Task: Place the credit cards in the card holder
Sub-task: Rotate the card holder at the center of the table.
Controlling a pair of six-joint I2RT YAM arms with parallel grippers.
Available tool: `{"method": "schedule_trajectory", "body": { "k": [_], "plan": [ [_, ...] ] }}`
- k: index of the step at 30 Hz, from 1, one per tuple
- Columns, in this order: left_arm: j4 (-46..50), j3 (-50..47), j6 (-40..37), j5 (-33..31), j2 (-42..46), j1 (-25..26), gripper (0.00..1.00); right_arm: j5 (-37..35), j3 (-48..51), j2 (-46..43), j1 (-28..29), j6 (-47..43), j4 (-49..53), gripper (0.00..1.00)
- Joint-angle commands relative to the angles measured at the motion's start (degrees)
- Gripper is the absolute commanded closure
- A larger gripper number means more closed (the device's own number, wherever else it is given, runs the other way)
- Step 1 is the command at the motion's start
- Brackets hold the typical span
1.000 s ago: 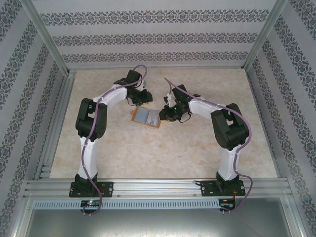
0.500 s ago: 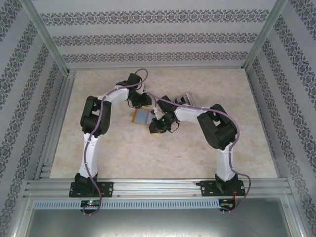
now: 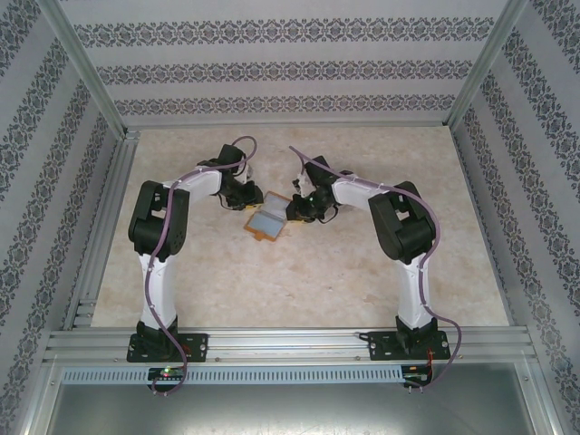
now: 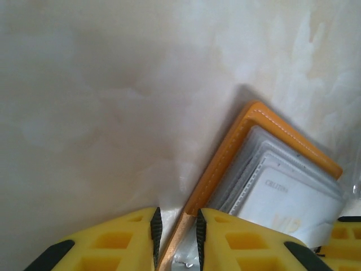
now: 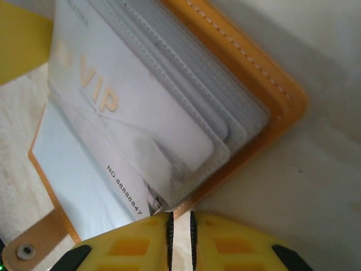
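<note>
Pinching wallet: neither pincer

Card holder now seemingly more askew.

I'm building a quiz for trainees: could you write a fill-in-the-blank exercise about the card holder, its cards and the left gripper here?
The card holder lies ___ on the table.
The card on top is printed with the letters ___.
The left gripper is at the card holder's ___ rim.
Missing words: open; VIP; orange.
</note>
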State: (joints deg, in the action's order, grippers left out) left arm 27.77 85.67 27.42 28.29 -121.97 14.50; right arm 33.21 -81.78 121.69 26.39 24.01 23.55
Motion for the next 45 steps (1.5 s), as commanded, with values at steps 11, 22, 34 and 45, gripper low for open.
{"method": "schedule_trajectory", "body": {
  "k": [11, 22, 34, 45],
  "plan": [
    [1.9, 3.2, 1.4, 3.5, -2.2, 0.0, 0.72, 0.0, 3.2, 0.2, 2.9, 1.4, -4.0, 0.80],
    [-2.7, 4.6, 4.6, 6.5, -4.9, 0.1, 0.72, 4.1, -2.2, 3.0, 7.0, 2.6, -3.4, 0.80],
    [1.9, 15.9, 3.0, 7.5, -9.4, 0.5, 0.72, 3.6, 0.6, -7.2, 3.8, 2.6, -1.0, 0.80],
    [1.2, 25.0, 6.5, 8.5, -9.0, 1.1, 0.69, 0.4, 4.1, -18.7, -9.4, 0.2, 0.9, 0.76]
  ]
}}
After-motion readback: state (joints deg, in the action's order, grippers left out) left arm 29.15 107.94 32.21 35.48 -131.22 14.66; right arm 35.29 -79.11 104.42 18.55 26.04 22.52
